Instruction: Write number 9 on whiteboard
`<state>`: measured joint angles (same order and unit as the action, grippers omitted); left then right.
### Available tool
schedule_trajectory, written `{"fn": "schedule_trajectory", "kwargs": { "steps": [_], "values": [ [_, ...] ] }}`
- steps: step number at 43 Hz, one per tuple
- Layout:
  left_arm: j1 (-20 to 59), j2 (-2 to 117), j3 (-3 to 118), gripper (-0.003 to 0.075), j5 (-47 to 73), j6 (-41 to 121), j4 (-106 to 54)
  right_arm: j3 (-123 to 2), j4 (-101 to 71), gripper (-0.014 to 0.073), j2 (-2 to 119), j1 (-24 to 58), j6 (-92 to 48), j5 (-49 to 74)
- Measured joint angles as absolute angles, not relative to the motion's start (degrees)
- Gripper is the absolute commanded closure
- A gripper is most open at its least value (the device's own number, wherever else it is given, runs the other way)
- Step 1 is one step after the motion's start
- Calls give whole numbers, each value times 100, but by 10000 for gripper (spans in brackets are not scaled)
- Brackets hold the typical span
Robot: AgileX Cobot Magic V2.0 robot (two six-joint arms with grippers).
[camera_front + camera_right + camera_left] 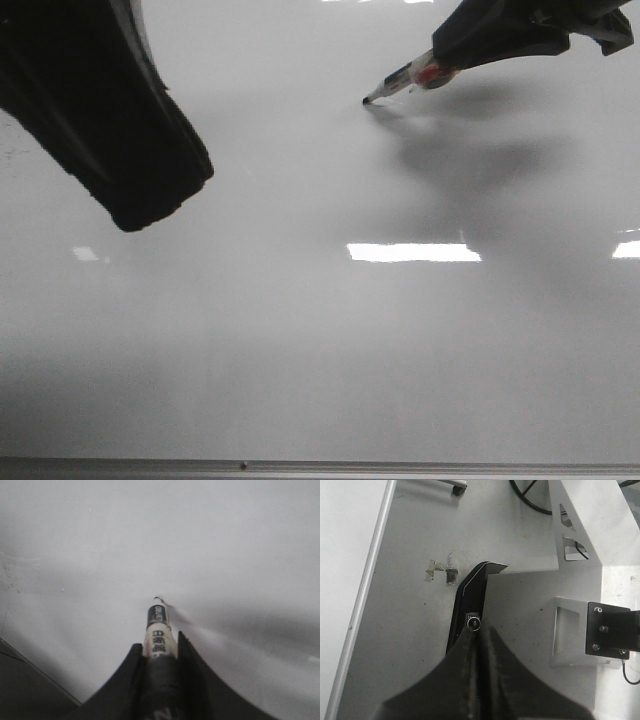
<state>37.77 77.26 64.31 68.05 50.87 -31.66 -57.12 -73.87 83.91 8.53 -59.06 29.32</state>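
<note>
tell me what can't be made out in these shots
- Whether the marker tip touches the whiteboard: front view, too small to tell.
- Any stroke of the number 9: right wrist view, the marker covers the spot.
- Left pincer bases: cut off by the left wrist view's edge.

The whiteboard (330, 360) is glossy pale grey-white, with bright white rectangular reflections and a thin grey edge strip. The marker (410, 80) has a dark tip, a whitish barrel with a red patch, and a black band and black print on its label in the right wrist view. Both the right gripper (159, 667) and the left gripper (130, 170) are matte black.
</note>
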Motion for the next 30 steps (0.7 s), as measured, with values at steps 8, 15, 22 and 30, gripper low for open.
{"fn": "schedule_trajectory", "kwargs": {
  "steps": [8,15,22,30],
  "values": [
    [3777,7726,6431,739,6805,5087,-3176,-6190,-7461,661,8748,984,-5906,3153],
    [3777,7726,6431,739,6805,5087,-3188,-6610,-7515,652,9057,1319,-5906,3107],
    [3777,7726,6431,739,6805,5087,-3188,-6644,-7419,652,9361,1527,-5875,3238],
    [3777,7713,6431,739,6805,5087,-3188,-6544,-6643,652,9472,1548,-5330,3465]
  ]
}}
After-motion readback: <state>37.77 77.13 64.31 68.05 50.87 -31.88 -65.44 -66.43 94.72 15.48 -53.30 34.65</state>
